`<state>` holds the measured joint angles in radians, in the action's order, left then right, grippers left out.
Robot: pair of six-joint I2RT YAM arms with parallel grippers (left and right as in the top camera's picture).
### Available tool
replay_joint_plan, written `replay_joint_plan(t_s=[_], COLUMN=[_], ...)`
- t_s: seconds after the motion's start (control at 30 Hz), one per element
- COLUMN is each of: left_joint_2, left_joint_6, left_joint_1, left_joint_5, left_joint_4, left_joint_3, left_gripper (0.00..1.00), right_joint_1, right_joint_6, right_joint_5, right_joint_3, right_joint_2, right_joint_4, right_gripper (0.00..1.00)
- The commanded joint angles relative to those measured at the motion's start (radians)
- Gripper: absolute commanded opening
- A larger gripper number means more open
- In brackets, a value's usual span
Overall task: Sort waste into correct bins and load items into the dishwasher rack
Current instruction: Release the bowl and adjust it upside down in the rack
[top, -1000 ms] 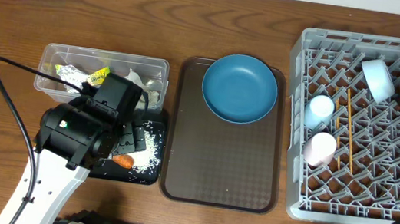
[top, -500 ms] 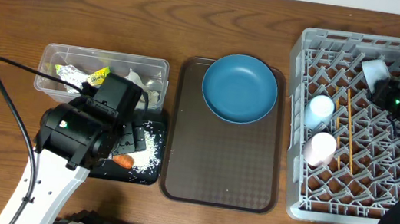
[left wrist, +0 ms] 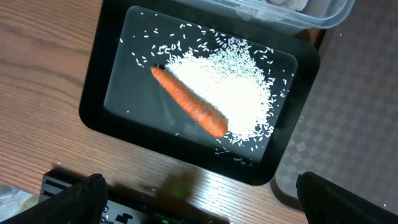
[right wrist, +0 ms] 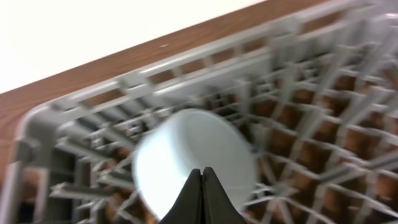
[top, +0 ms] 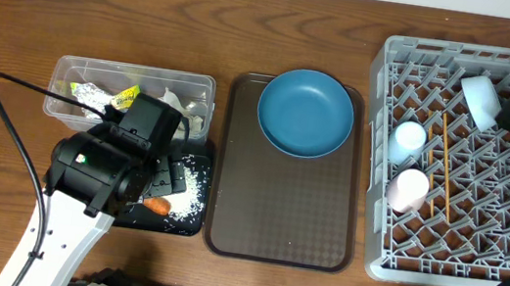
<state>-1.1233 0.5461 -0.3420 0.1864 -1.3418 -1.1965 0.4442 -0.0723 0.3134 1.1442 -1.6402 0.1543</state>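
Carrot [left wrist: 189, 102] lies across rice [left wrist: 245, 87], clearest under released left pincer [left wrist: 202, 196]; right pincer [right wrist: 203, 182] clenched.

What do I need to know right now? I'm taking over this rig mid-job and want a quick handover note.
Left pincer: open, empty, above the black tray.
Right pincer: shut, empty, over the white bowl in the dishwasher rack.
Waste: carrot and rice in the black tray; tissues and foil wrapper in the clear tub.
Dishes: bowl, light blue cup, pink cup and chopsticks are in the rack.
Done: waste looks sorted; all but one dish loaded.
Left: the blue plate, lying on the brown serving tray, goes into the rack.
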Motion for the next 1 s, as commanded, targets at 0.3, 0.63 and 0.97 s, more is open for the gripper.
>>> replay_joint_plan(t_s=[0.3, 0.63, 0.97], left_joint_2=[0.0, 0.0, 0.0], left_joint_6=[-0.003, -0.003, -0.003], left_joint_1=[0.005, 0.005, 0.005], left_joint_5=[0.005, 0.005, 0.005], left_joint_4=[-0.004, -0.004, -0.004], left_joint_3=[0.002, 0.002, 0.002], left_gripper=[1.0, 1.0, 1.0], right_joint_1=[0.019, 0.001, -0.042], right_joint_6=[-0.013, -0.054, -0.054], right_joint_5=[0.036, 0.1, 0.113], right_joint_3=[0.008, 0.008, 0.009], right_joint_2=[-0.162, -0.161, -0.084], right_joint_4=[-0.076, -0.004, 0.018], right_gripper=[0.01, 0.01, 0.01])
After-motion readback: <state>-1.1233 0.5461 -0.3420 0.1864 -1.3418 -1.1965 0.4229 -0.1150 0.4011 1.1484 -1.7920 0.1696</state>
